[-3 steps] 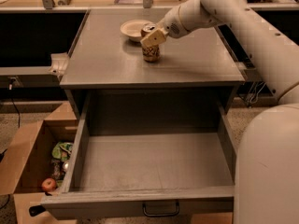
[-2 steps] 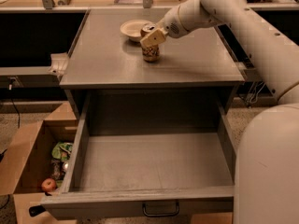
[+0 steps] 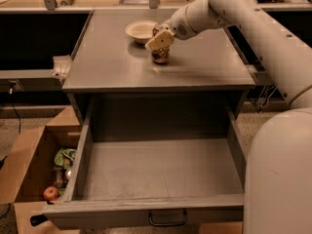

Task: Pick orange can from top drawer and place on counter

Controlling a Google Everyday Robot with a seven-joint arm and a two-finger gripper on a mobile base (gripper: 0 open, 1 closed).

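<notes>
On the counter (image 3: 112,62), toward its far edge and a little toward 1 o'clock from its middle, the can (image 3: 161,57) is seen standing upright, outside the drawer (image 3: 161,167). The gripper (image 3: 160,40) is placed directly over the can, touching or nearly touching its top, so that the upper part of the can is hidden; whether the can is gripped or released cannot be told. The arm (image 3: 253,18) is seen reaching the gripper from 2 o'clock, sloping down across the counter's right side, and the robot's pale body (image 3: 280,174) fills the view at 4 o'clock. A white bowl (image 3: 140,30) is set just beside the can, at 10 o'clock from it, apart from the gripper. The drawer is pulled out toward the camera below the counter's front edge, at 6 o'clock from the can, with its grey floor exposed and a dark handle (image 3: 167,221) on its front panel. At 8 o'clock from the drawer an open cardboard box (image 3: 27,160) is seen on the floor, with a small red round thing (image 3: 50,193) and some green packaging (image 3: 63,157) inside it.
</notes>
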